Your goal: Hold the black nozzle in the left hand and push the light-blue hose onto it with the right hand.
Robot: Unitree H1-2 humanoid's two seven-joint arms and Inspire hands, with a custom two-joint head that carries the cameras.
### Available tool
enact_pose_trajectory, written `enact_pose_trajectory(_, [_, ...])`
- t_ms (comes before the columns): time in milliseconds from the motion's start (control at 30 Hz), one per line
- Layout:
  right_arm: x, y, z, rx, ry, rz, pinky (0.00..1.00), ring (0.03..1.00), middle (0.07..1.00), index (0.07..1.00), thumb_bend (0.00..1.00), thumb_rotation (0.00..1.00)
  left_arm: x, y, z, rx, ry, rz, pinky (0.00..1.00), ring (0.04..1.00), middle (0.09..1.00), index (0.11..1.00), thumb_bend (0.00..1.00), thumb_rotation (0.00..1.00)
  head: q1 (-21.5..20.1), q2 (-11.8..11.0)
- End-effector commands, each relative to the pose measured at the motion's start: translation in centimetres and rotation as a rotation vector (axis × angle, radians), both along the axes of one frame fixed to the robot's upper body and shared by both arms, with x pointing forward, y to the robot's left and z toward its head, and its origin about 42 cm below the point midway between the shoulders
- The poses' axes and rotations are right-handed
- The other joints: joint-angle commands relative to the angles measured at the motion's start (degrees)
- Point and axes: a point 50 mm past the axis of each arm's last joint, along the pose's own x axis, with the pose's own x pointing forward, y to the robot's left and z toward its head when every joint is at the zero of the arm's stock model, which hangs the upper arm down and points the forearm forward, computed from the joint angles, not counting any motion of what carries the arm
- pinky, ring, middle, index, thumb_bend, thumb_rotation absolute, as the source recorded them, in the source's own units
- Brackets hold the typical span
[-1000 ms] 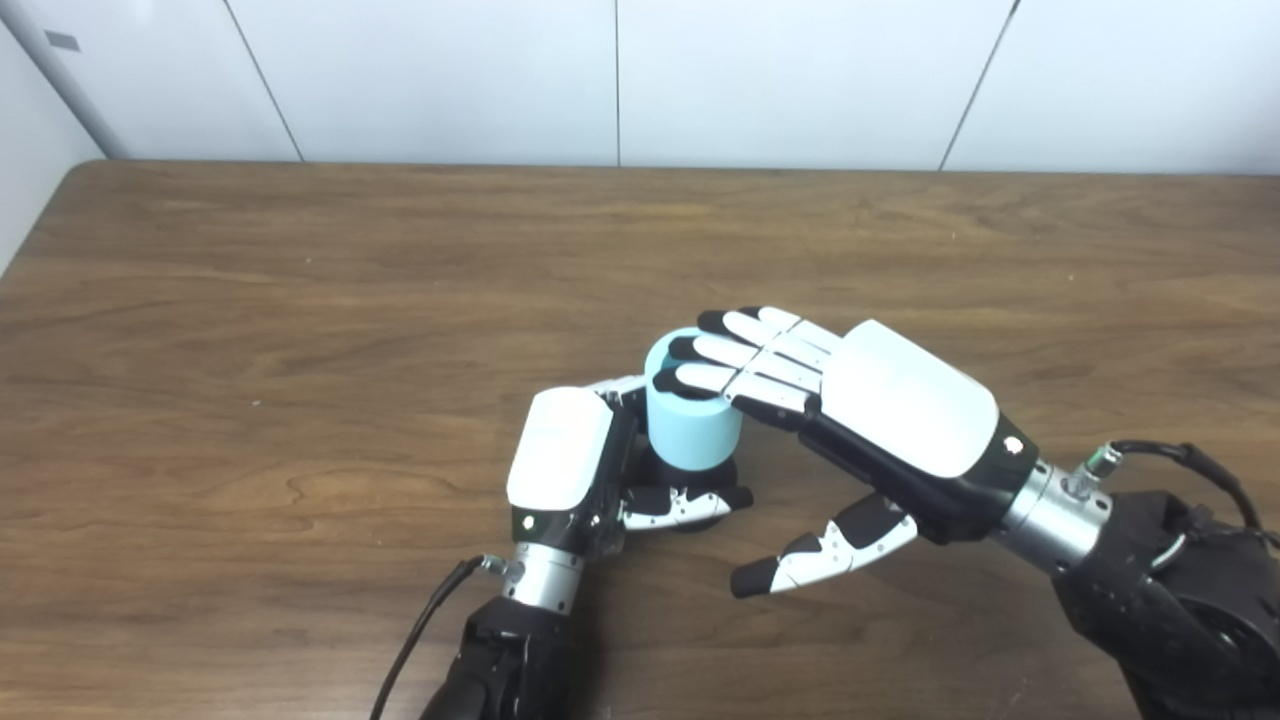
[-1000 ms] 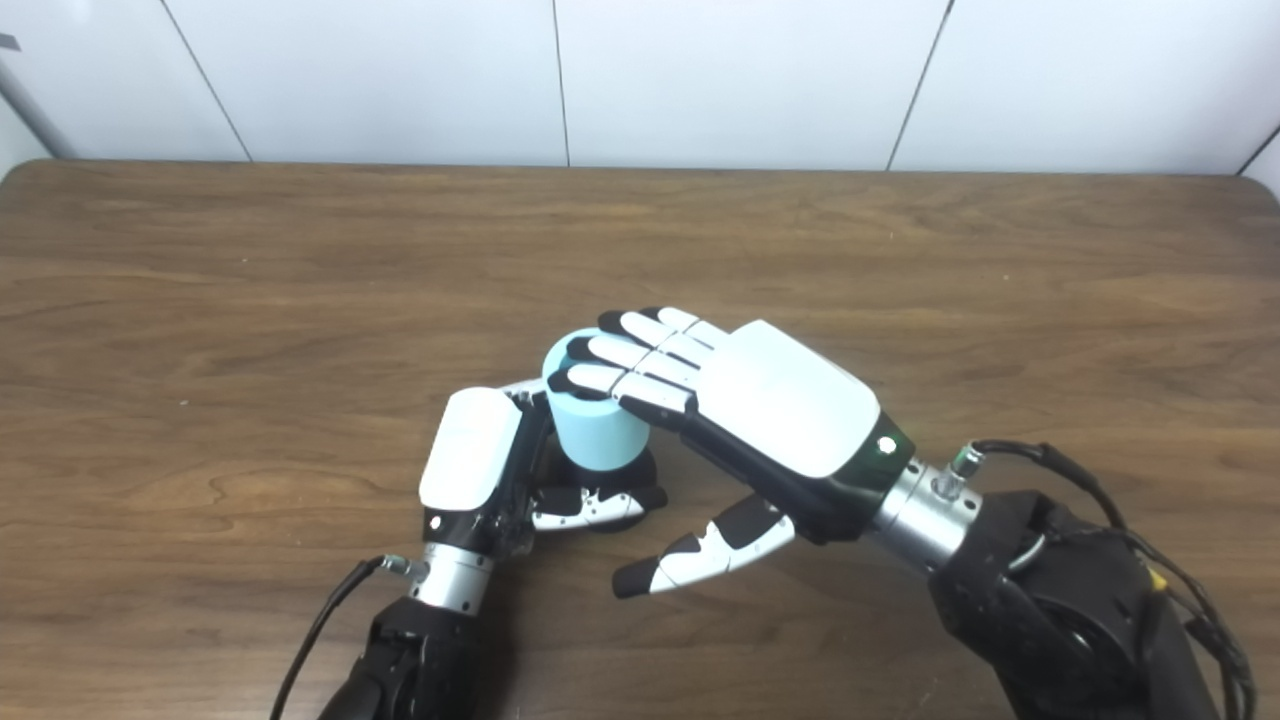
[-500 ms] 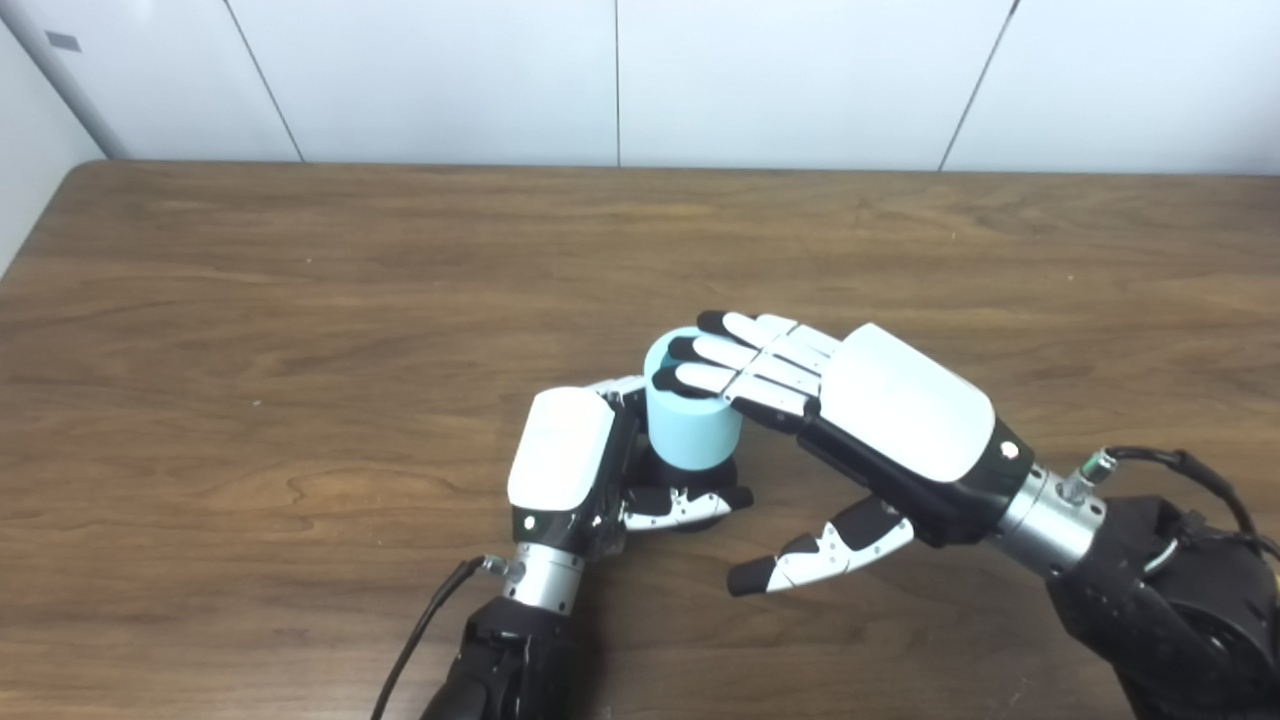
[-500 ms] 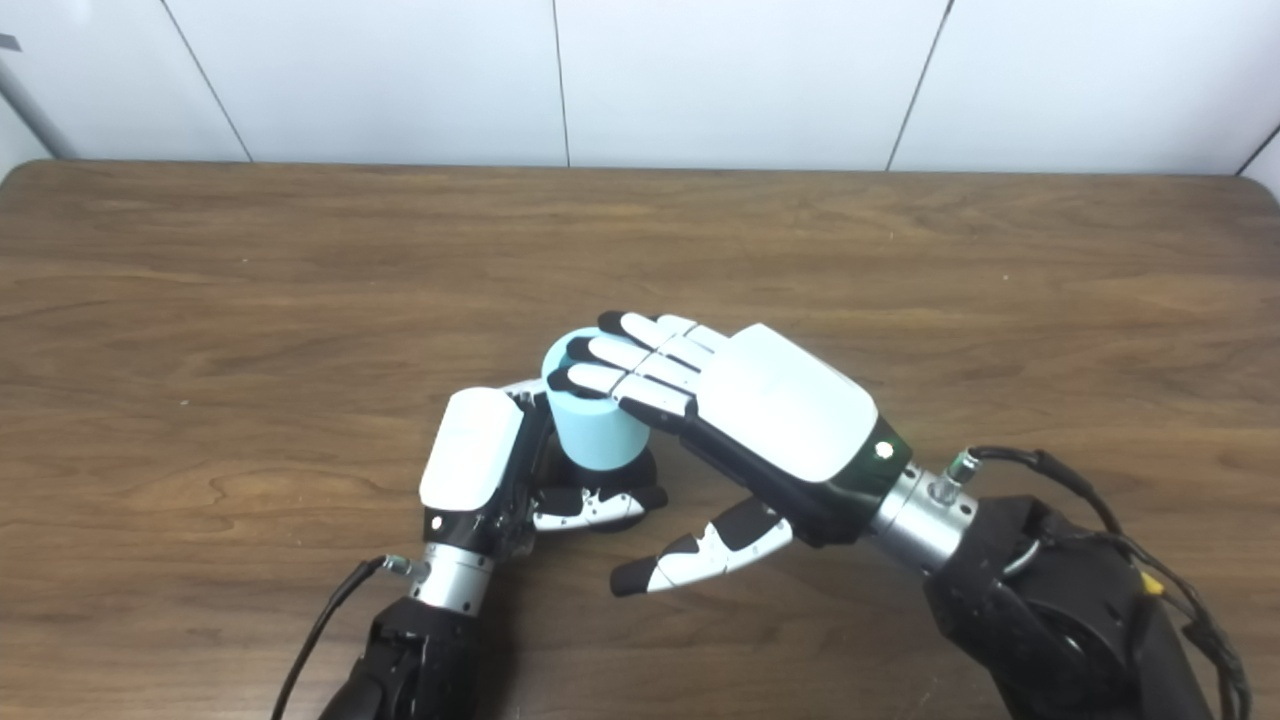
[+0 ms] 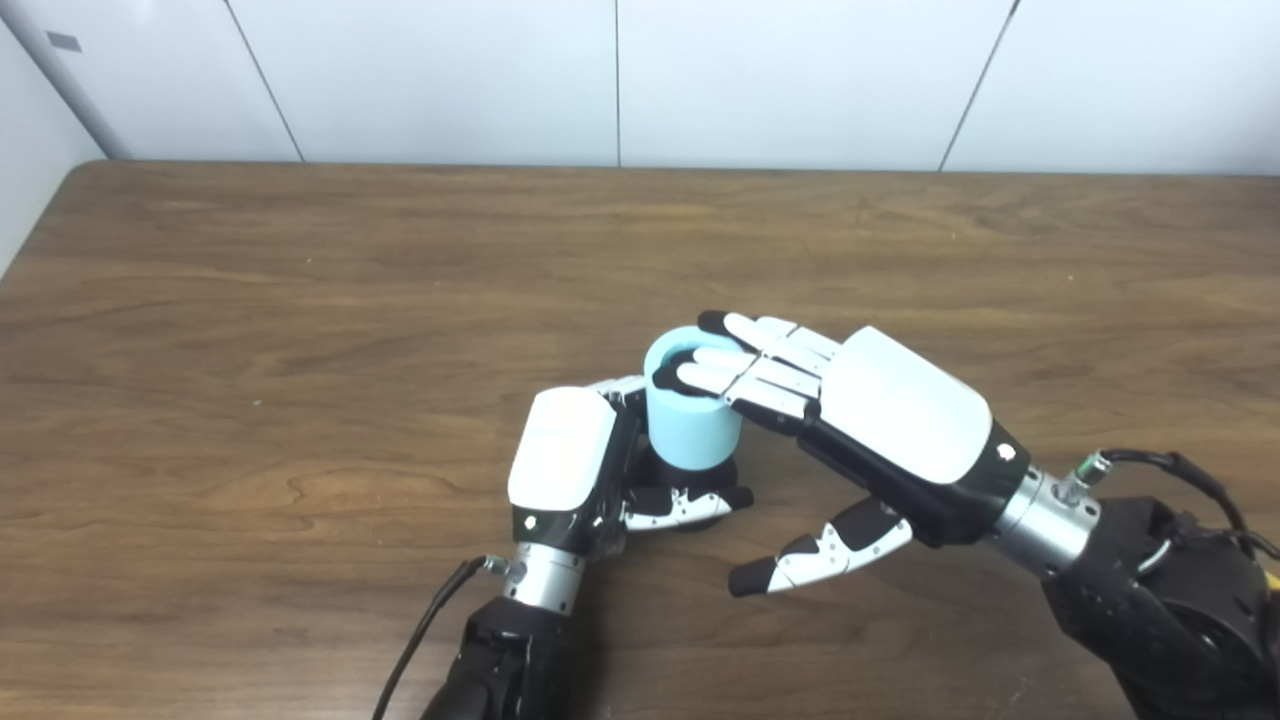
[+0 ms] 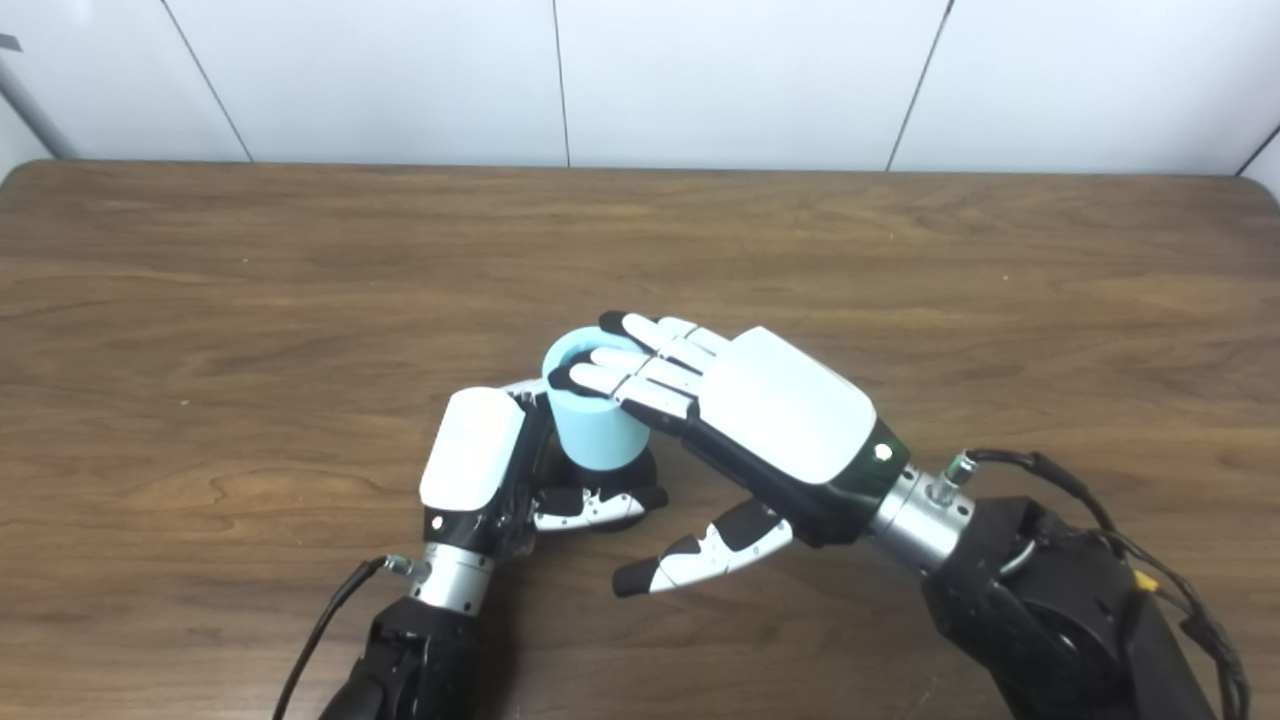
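Right hand [image 5: 880, 425], white-shelled with black-tipped fingers, lies flat across the open top of the short light-blue cylindrical hose [image 5: 690, 420]. We note its fingers extended and together, resting on the near rim, while the thumb hangs free below and touches nothing; this hand presses and does not grasp.

Left hand [image 5: 575, 465] is clamped low on the black nozzle [image 5: 690, 478], of which only a dark base shows beneath the hose, with the thumb wrapped across its front. The hose stands upright on that nozzle, its lower edge close to the left thumb.

Both parts sit near the middle of the brown wood-grain surface [image 5: 300, 300], well clear of its edges.

We judge the push-on step to be in hand and near its end, since little of the nozzle remains exposed. How deeply the hose is seated inside cannot be seen.

The next move, in our judgement, calls for straight downward pressure along the hose's axis, with the left hand's hold kept firm. Off-centre force at the rim could tilt the hose.
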Motion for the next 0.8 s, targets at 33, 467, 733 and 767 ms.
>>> enact_pose_trajectory(33, [-0.4, -0.6, -3.1, -0.148, 0.135, 0.013, 0.92, 0.911, 0.887, 0.871, 0.56, 0.75, -3.1, -2.5, -3.3, 0.026, 0.177, -0.020, 0.42, 0.477, 0.469, 0.496, 0.52, 0.00, 0.1, 0.1])
enact_pose_trajectory(467, [-0.5, -0.7, -3.9, -0.151, 0.139, 0.005, 0.94, 0.919, 0.894, 0.870, 0.56, 0.76, -3.0, -2.5, -3.2, 0.014, 0.179, -0.023, 0.43, 0.477, 0.453, 0.506, 0.52, 0.00, 0.2, 0.2])
enact_pose_trajectory(733, [-0.6, -0.8, -4.2, -0.143, 0.139, 0.004, 0.93, 0.915, 0.888, 0.863, 0.55, 0.77, -3.0, -2.4, -3.2, 0.010, 0.177, -0.021, 0.44, 0.481, 0.461, 0.500, 0.52, 0.00, 0.1, 0.2])
enact_pose_trajectory(767, [-0.5, -0.8, -4.1, -0.138, 0.134, 0.004, 0.93, 0.915, 0.887, 0.864, 0.55, 0.77, -3.0, -2.4, -3.2, 0.014, 0.179, -0.020, 0.44, 0.482, 0.460, 0.500, 0.52, 0.00, 0.0, 0.1])
